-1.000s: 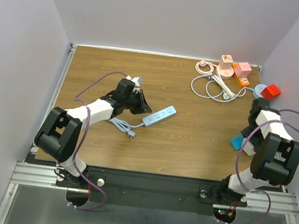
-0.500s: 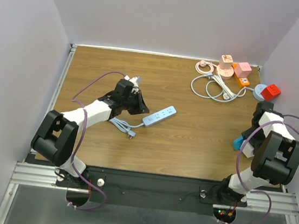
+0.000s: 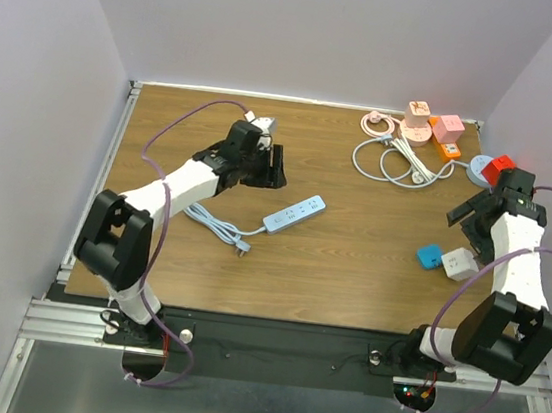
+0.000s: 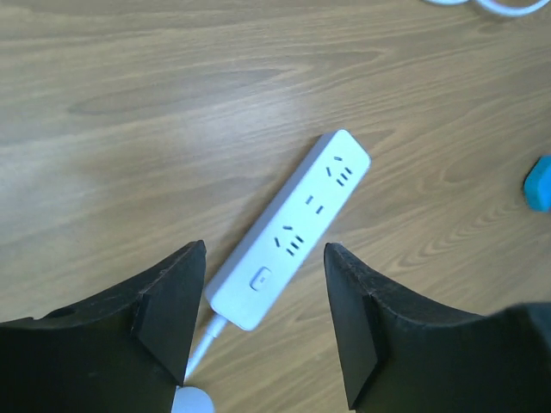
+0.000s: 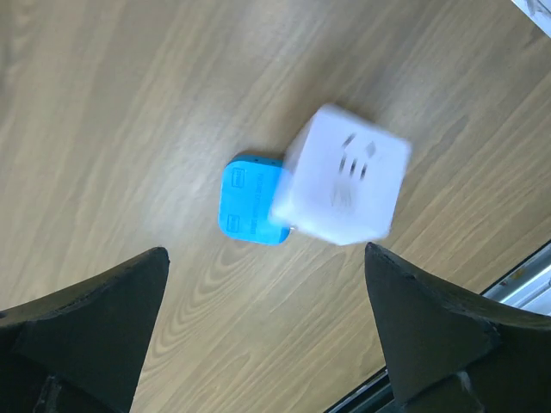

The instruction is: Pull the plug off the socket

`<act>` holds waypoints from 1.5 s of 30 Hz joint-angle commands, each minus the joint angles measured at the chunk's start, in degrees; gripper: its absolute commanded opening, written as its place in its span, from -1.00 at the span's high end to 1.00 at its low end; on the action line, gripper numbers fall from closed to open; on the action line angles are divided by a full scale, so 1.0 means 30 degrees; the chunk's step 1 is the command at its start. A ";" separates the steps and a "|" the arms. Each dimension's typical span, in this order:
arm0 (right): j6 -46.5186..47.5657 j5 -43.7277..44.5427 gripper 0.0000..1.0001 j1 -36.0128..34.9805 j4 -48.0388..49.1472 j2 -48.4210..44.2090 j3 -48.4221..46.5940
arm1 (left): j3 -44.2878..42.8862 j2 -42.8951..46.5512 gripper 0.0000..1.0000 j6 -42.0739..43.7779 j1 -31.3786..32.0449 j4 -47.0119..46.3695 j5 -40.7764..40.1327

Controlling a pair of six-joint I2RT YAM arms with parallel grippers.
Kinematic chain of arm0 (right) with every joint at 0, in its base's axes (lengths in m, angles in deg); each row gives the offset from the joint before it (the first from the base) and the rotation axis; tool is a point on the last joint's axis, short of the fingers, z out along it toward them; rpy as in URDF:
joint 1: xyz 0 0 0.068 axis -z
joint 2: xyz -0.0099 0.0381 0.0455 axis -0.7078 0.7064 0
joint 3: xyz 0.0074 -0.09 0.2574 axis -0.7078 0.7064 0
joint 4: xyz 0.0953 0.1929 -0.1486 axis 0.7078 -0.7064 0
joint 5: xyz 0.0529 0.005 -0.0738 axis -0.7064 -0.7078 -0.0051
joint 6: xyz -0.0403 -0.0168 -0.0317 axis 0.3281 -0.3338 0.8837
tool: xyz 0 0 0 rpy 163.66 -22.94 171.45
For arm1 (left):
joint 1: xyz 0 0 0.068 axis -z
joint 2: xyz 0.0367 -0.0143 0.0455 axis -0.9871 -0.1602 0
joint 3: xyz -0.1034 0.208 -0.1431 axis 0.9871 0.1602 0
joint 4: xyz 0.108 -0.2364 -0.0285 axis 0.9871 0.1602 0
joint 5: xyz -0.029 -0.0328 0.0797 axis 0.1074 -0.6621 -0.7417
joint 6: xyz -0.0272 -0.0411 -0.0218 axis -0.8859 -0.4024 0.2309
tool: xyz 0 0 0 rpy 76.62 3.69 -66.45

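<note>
A blue plug (image 3: 429,256) and a white cube socket (image 3: 460,262) lie side by side on the table at the right; whether they are joined I cannot tell. In the right wrist view the cube (image 5: 343,176) is blurred and overlaps the blue plug (image 5: 247,211). My right gripper (image 3: 464,222) hangs above them, open and empty (image 5: 265,254). A white power strip (image 3: 293,214) lies mid-table with its cable (image 3: 215,224) and free plug (image 3: 243,248). My left gripper (image 3: 273,166) stands open above the strip (image 4: 293,232), holding nothing (image 4: 264,249).
At the back right lie several coloured socket cubes (image 3: 429,125), a coiled white cable (image 3: 394,161) and a red cube (image 3: 499,167). The table's right edge runs close to the right arm.
Both grippers opened. The left one rose and moved back from the strip's cable. The right one let go and pulled back, leaving the blue plug and white cube on the table.
</note>
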 commanded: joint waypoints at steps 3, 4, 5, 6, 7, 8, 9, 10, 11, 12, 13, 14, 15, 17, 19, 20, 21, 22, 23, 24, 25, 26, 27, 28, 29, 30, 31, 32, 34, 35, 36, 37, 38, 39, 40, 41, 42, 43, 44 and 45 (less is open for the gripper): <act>0.0203 -0.1372 -1.00 -0.0019 -0.1203 -0.1163 -0.0936 | -0.2599 -0.1846 -0.43 0.4645 0.1472 0.2467 -0.1592; 0.0202 -0.1722 -1.00 0.0010 -0.1203 -0.1281 -0.0908 | -0.2863 -0.2399 -0.44 0.5114 0.2316 0.2961 -0.2494; 0.0202 -0.1929 -1.00 -0.0019 -0.1203 -0.1340 -0.0936 | -0.3417 -0.2695 -0.47 0.5699 0.2730 0.3227 -0.2967; 0.0202 -0.2221 -1.00 -0.0019 -0.1203 -0.1457 -0.0966 | -0.3596 -0.2988 -0.49 0.6140 0.3141 0.3404 -0.3551; 0.0318 -0.2775 -1.00 -0.0019 -0.1203 -0.1632 -0.0966 | -0.3743 -0.3484 -0.50 0.6898 0.3870 0.3435 -0.4862; 0.0349 -0.2983 -1.00 -0.0019 -0.1174 -0.1750 -0.0995 | -0.3919 -0.3721 -0.54 0.7225 0.4080 0.3377 -0.5282; 0.0378 -0.3363 -1.00 -0.0048 -0.1174 -0.1809 -0.0995 | -0.4007 -0.3984 -0.55 0.7489 0.4314 0.3348 -0.5779; 0.0465 -0.3598 -1.00 -0.0165 -0.1145 -0.1897 -0.0937 | -0.4269 -0.4451 -0.56 0.8159 0.4520 0.3318 -0.5842; 0.0495 -0.3891 -1.00 -0.0224 -0.1145 -0.1898 -0.0937 | -0.4388 -0.4659 -0.57 0.8340 0.4580 0.3318 -0.5842; 0.0524 -0.3894 -1.00 -0.0311 -0.1116 -0.2043 -0.0908 | -0.4505 -0.5038 -0.57 0.8806 0.4609 0.3260 -0.5697; 0.0525 -0.3865 -1.00 -0.0341 -0.1028 -0.2102 -0.0849 | -0.4593 -0.5158 -0.57 0.9071 0.4726 0.3259 -0.5638; 0.0554 -0.3893 -1.00 -0.0342 -0.1027 -0.2161 -0.0791 | -0.4594 -0.5275 -0.58 0.9364 0.4814 0.3230 -0.5637; 0.0583 -0.4387 -1.00 -0.0429 -0.1027 -0.2161 -0.0790 | -0.4594 -0.5508 -0.58 0.9570 0.4844 0.3143 -0.5840; 0.0612 -0.4450 -1.00 -0.0458 -0.0998 -0.2220 -0.0703 | -0.4507 -0.5831 -0.58 0.9660 0.4931 0.3055 -0.6483; 0.0612 -0.4625 -1.00 -0.0488 -0.0969 -0.2337 -0.0644 | -0.4565 -0.6414 -0.60 0.9718 0.4991 0.2967 -0.7127; 0.0612 -0.4684 -1.00 -0.0517 -0.0940 -0.2337 -0.0586 | -0.4623 -0.6651 -0.61 0.9806 0.4991 0.2908 -0.7132; 0.0612 -0.4772 -1.00 -0.0575 -0.0910 -0.2279 -0.0556 | -0.4710 -0.6914 -0.61 1.0010 0.5020 0.2966 -0.6929; 0.0612 -0.4831 -1.00 -0.0605 -0.0881 -0.2250 -0.0527 | -0.4856 -0.7468 -0.61 0.9954 0.5049 0.3111 -0.6752; 0.0641 -0.4802 -1.00 -0.0605 -0.0910 -0.2220 -0.0584 | -0.5061 -0.7647 -0.61 0.9953 0.5136 0.3200 -0.6461; 0.0671 -0.4715 -1.00 -0.0634 -0.0910 -0.2162 -0.0672 | -0.5063 -0.7765 -0.61 1.0011 0.5398 0.3346 -0.6081; 0.0671 -0.4714 -1.00 -0.0664 -0.0910 -0.2161 -0.0673 | -0.5034 -0.7679 -0.60 1.0070 0.5633 0.3434 -0.5932; 0.0671 -0.4714 -1.00 -0.0635 -0.0910 -0.2161 -0.0731 | -0.4860 -0.7533 -0.61 1.0215 0.5809 0.3493 -0.5785; 0.0671 -0.4685 -1.00 -0.0635 -0.0910 -0.2161 -0.0732 | -0.4684 -0.7300 -0.61 1.0275 0.5956 0.3494 -0.5581; 0.0671 -0.4656 -1.00 -0.0664 -0.0910 -0.2161 -0.0732 | -0.4508 -0.6775 -0.61 1.0217 0.6044 0.3494 -0.4999; 0.0671 -0.4597 -1.00 -0.0664 -0.0881 -0.2161 -0.0761 | -0.4129 -0.6480 -0.61 1.0217 0.6045 0.3378 -0.4674; 0.0671 -0.4539 -1.00 -0.0635 -0.0881 -0.2161 -0.0732 | -0.3893 -0.6216 -0.61 1.0217 0.6016 0.3232 -0.4526; 0.0700 -0.4451 -1.00 -0.0664 -0.0881 -0.2161 -0.0703 | -0.3630 -0.5895 -0.61 1.0362 0.6016 0.3027 -0.4263; 0.0700 -0.4479 -1.00 -0.0635 -0.0852 -0.2132 -0.0673 | -0.3598 -0.5920 -0.61 1.0421 0.6016 0.3054 -0.4173; 0.0671 -0.4538 -1.00 -0.0635 -0.0822 -0.2015 -0.0702 | -0.3889 -0.6473 -0.61 1.0539 0.6016 0.3432 -0.4434; 0.0671 -0.4567 -1.00 -0.0635 -0.0793 -0.1957 -0.0731 | -0.4007 -0.6738 -0.61 1.0510 0.6045 0.3551 -0.4523; 0.0642 -0.4568 -1.00 -0.0635 -0.0793 -0.1956 -0.0819 | -0.4124 -0.6973 -0.60 1.0452 0.6045 0.3697 -0.4582; 0.0671 -0.4568 -1.00 -0.0635 -0.0764 -0.1927 -0.0877 | -0.4212 -0.7265 -0.60 1.0364 0.6016 0.3699 -0.4612; 0.0671 -0.4539 -1.00 -0.0635 -0.0793 -0.1898 -0.0936 | -0.4387 -0.7384 -0.60 1.0247 0.6045 0.3699 -0.4670; 0.0671 -0.4509 -1.00 -0.0635 -0.0793 -0.1869 -0.0966 | -0.4447 -0.7472 -0.59 1.0130 0.6016 0.3670 -0.4787; 0.0671 -0.4538 -1.00 -0.0635 -0.0793 -0.1810 -0.1024 | -0.4535 -0.7647 -0.58 1.0100 0.5987 0.3670 -0.5136; 0.0671 -0.4567 -1.00 -0.0635 -0.0764 -0.1810 -0.1024 | -0.4623 -0.7707 -0.57 1.0099 0.5987 0.3670 -0.5226; 0.0671 -0.4597 -1.00 -0.0635 -0.0764 -0.1781 -0.0995 | -0.4681 -0.7853 -0.53 1.0099 0.5929 0.3670 -0.5285; 0.0671 -0.4626 -1.00 -0.0635 -0.0764 -0.1781 -0.0995 | -0.4798 -0.8144 -0.50 0.9983 0.5725 0.3873 -0.5518; 0.0642 -0.4655 -1.00 -0.0635 -0.0735 -0.1781 -0.0995 | -0.4973 -0.8292 -0.47 0.9895 0.5520 0.3991 -0.5549; 0.0642 -0.4684 -1.00 -0.0664 -0.0734 -0.1810 -0.1024 | -0.5033 -0.8439 -0.30 0.9633 0.5344 0.4166 -0.5695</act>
